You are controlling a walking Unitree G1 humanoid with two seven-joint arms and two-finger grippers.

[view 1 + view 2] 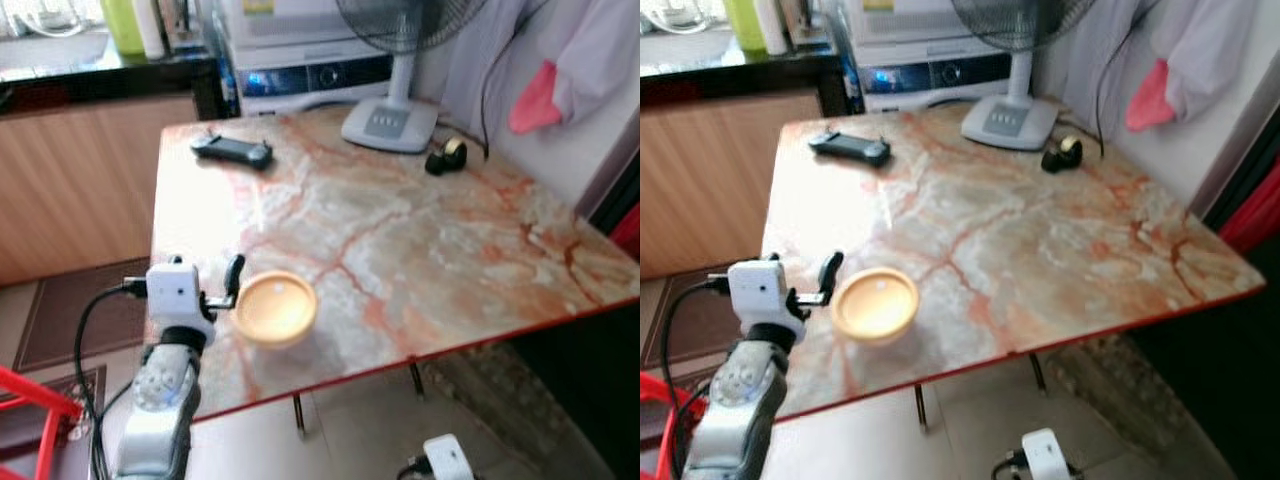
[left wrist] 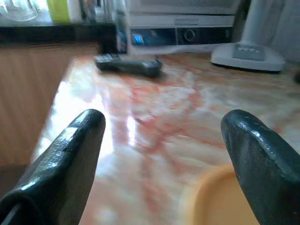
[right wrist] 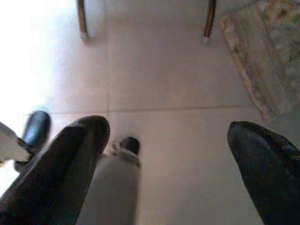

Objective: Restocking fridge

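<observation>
A shallow yellow-orange bowl [image 1: 276,308] sits on the marble table [image 1: 420,250] near its front left edge. My left gripper [image 1: 232,283] hovers just left of the bowl above the table, open; the left wrist view has its fingers [image 2: 75,154] spread wide with the bowl's rim [image 2: 220,201] by one of them and nothing between them. Below the table's front edge hangs my right arm [image 1: 448,458]. The right gripper [image 3: 168,136] is open and points down at the tiled floor, holding nothing.
A black handheld controller [image 1: 232,150] lies at the table's far left. A fan base [image 1: 390,125] and a small dark roll [image 1: 447,155] stand at the back. A counter with an appliance [image 1: 300,70] is behind. A red frame [image 1: 40,400] stands at lower left.
</observation>
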